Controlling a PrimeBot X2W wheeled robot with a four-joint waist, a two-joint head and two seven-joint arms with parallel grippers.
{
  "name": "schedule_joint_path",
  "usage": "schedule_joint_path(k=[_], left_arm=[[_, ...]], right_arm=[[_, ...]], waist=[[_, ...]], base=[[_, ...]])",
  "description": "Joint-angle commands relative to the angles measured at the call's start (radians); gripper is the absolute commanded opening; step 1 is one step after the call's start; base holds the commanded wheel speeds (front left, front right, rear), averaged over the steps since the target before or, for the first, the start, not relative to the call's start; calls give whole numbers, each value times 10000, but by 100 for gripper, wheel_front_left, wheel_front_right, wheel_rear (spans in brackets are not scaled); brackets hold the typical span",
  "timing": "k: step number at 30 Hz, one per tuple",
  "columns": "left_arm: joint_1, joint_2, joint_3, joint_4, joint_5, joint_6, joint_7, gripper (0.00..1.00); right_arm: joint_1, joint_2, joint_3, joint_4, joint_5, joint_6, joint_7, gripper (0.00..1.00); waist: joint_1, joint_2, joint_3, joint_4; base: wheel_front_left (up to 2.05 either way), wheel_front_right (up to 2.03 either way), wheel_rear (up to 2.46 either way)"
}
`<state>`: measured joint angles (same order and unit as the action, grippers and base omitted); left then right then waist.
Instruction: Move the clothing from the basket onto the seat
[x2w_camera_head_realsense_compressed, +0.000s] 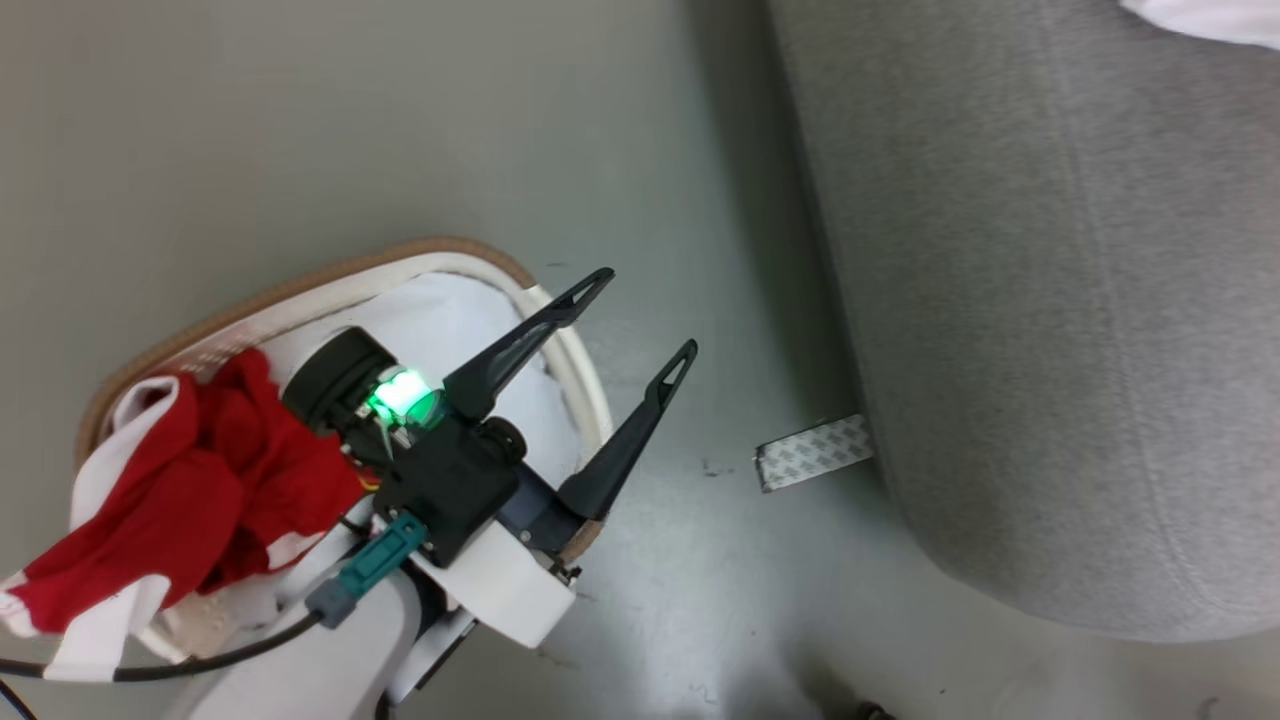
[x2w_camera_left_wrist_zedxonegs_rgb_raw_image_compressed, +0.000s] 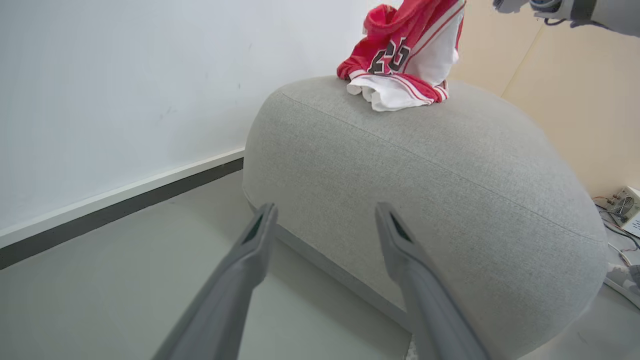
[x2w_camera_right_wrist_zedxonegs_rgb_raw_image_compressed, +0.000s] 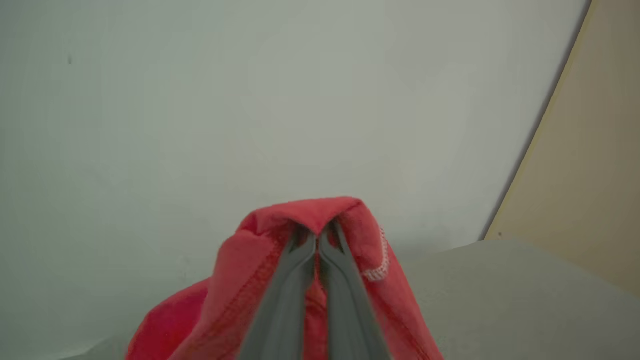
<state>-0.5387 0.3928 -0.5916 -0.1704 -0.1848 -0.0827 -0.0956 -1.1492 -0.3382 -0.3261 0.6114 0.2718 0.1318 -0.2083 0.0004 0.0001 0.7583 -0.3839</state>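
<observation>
The white basket (x2w_camera_head_realsense_compressed: 300, 285) with a brown rim stands on the floor at the lower left and holds bunched red and white clothing (x2w_camera_head_realsense_compressed: 200, 470). Above its right rim my left gripper (x2w_camera_head_realsense_compressed: 648, 312) hangs open, empty and pointing toward the grey seat (x2w_camera_head_realsense_compressed: 1050, 300). Its fingers (x2w_camera_left_wrist_zedxonegs_rgb_raw_image_compressed: 260, 235) also stand apart in the left wrist view. There a red and white jersey (x2w_camera_left_wrist_zedxonegs_rgb_raw_image_compressed: 400, 55) hangs down from above, its lower folds resting on top of the seat (x2w_camera_left_wrist_zedxonegs_rgb_raw_image_compressed: 425, 200). My right gripper (x2w_camera_right_wrist_zedxonegs_rgb_raw_image_compressed: 317, 237) is shut on red cloth (x2w_camera_right_wrist_zedxonegs_rgb_raw_image_compressed: 310, 212) draped over its tips.
A pale sheet (x2w_camera_head_realsense_compressed: 450, 320) lines the basket. A patterned grey strip (x2w_camera_head_realsense_compressed: 812, 452) lies on the floor at the seat's base. A white wall with a dark skirting (x2w_camera_left_wrist_zedxonegs_rgb_raw_image_compressed: 125, 205) runs behind. A small box with cables (x2w_camera_left_wrist_zedxonegs_rgb_raw_image_compressed: 625, 205) sits on the floor at the far right.
</observation>
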Motion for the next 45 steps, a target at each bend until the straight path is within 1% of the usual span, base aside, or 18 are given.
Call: schedule_joint_path(k=[1,2,3,4,5,8,10,15,19,22,24,27,30,36,41,45], left_arm=[[-64,-7,19,34,45,8,-78,100],[-7,-23,48,131,4,58,-172,100],[65,-27,77,210,-25,111,-224,100],[153,-20,116,306,-47,178,-292,100],[232,-40,145,396,-110,224,-334,100],[467,-73,257,647,-261,408,-526,100],[641,-82,329,832,-369,520,-669,100],[1220,-51,620,1339,-643,840,-1081,100],[1793,-226,922,1784,-1024,1096,-1474,100],[2338,-377,1304,2098,-1270,1342,-1625,100],[2760,-536,1547,2240,-1396,1457,-1686,100],[3355,-805,2104,2076,-1403,1601,-1690,100],[4110,-1146,2705,1978,-1266,1617,-1685,100],[5403,-1914,3904,1899,-910,1386,-1688,100],[6305,-2521,4737,1912,-634,1137,-1689,100],[6800,-2794,5250,2015,-384,830,-1690,100]], right_arm=[[55,94,-35,126,-145,-21,-64,0],[206,257,-110,465,-308,-21,-128,0],[362,397,-141,714,-452,-23,-203,26],[527,546,-187,950,-582,-23,-288,45],[683,638,-256,1099,-714,-23,-367,99],[1259,1114,-227,1248,-1008,-23,-505,100],[1715,1327,-165,977,-1131,-23,-551,100],[3451,1847,150,-821,-1250,-21,-546,100],[5080,2121,561,-2532,-1557,-21,-538,100],[6316,2293,1008,-3587,-1938,-23,-540,100],[7015,2408,1253,-4080,-2091,-21,-539,100],[7927,2557,1583,-4590,-2256,-23,-541,100],[8760,2659,1831,-5020,-2223,-21,-542,100],[10261,2818,2385,-5532,-2530,-23,-541,100],[11201,2883,2867,-5296,-2639,-23,-541,100],[11636,2888,3159,-5057,-2422,-23,-541,100]], waist=[[-4,-1,153,218],[-4,-1,114,249],[-4,-1,67,263],[-4,-1,-7,272],[-4,-1,-79,273],[-4,-1,-395,267],[-4,-1,-668,268],[-4,-1,-1598,369],[-4,-1,-2540,641],[-4,-1,-3315,856],[-4,-1,-3845,1029],[-4,-1,-4560,1324],[-4,-1,-5247,1711],[-4,-1,-6366,2407],[-4,-1,-7030,2938],[-4,-1,-7283,3263]], base=[[0,0,0],[0,0,0],[0,0,0],[0,0,0],[0,0,0],[0,0,0],[0,0,0],[0,0,0],[0,0,0],[0,0,0],[0,0,0],[0,0,0],[0,0,0],[0,0,0],[0,0,0],[0,0,0]])
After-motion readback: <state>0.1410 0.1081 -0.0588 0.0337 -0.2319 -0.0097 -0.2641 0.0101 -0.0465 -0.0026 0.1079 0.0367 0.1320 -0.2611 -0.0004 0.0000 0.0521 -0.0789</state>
